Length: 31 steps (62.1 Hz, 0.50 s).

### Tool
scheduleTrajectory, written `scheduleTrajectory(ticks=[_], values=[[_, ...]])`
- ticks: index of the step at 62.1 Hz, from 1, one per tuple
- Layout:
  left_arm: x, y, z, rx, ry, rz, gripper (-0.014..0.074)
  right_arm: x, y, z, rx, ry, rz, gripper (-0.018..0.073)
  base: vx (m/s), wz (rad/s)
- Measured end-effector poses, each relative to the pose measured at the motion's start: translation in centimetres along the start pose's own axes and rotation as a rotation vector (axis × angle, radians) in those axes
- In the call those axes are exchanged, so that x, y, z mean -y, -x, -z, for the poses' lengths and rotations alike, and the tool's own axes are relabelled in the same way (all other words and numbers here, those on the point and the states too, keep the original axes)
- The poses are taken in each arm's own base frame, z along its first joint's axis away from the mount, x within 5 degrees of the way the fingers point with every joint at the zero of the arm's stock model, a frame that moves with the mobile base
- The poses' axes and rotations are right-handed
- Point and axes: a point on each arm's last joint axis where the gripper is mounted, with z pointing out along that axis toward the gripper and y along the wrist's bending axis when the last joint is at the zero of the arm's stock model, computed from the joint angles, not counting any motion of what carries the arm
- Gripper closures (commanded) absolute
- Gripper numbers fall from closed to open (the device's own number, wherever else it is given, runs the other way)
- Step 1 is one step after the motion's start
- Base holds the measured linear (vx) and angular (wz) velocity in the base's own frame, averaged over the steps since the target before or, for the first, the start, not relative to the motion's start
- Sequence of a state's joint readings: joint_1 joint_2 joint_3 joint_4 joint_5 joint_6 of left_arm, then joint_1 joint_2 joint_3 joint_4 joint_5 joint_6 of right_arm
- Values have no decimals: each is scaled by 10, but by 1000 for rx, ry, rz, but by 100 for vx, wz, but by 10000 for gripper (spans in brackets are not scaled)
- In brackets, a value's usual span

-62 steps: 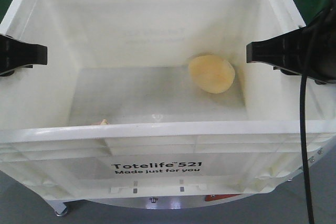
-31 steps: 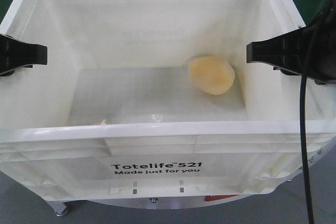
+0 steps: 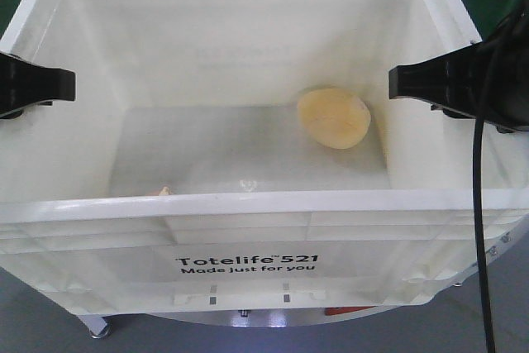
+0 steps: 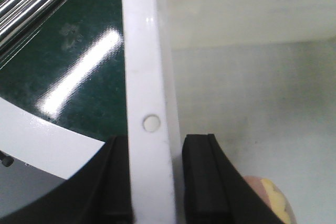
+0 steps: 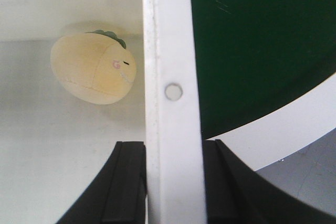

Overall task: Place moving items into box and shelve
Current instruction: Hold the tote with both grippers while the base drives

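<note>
White tote [image 3: 264, 202] seen from above and from both wrists, its near wall bearing the black print "Totelife 521 Made just for you" [image 3: 246, 264]. The left gripper [image 4: 156, 182] pinched the tote's left rim, one black finger [image 4: 113, 182] outside the wall and the other inside; the right gripper [image 5: 173, 182] clamped the right rim in the same way. In the front view only the black finger bodies showed, the rest of each arm being cut off at the frame edges. A yellow-orange plush toy [image 3: 333, 117] lay on the tote floor at the far right, close to the right wall; the right wrist view showed its stitched face and a sliver of green leaf [image 5: 107, 34], the remainder of the leaf being hidden behind the body. A second item [image 4: 270, 198], pinkish and yellow, lay at the near left of the floor, mostly hidden by the near rim and cut off by the frame, so its kind could not be told. A black cable [image 3: 479, 204] hung in front of the tote's right side.
</note>
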<state>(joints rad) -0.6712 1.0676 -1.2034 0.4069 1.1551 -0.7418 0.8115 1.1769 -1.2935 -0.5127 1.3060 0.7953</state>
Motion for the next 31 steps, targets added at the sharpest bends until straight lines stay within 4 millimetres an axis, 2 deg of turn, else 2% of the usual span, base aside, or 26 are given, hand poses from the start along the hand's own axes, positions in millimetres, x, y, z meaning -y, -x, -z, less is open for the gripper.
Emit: scheduleTrajectory(ticks=[15, 31], values=[[0, 0, 0, 1, 0, 0, 503, 0, 0, 0, 1, -1, -2, 559, -6, 19], [0, 0, 0, 1, 1, -1, 503, 0, 0, 0, 0, 0, -2, 559, -9, 38]])
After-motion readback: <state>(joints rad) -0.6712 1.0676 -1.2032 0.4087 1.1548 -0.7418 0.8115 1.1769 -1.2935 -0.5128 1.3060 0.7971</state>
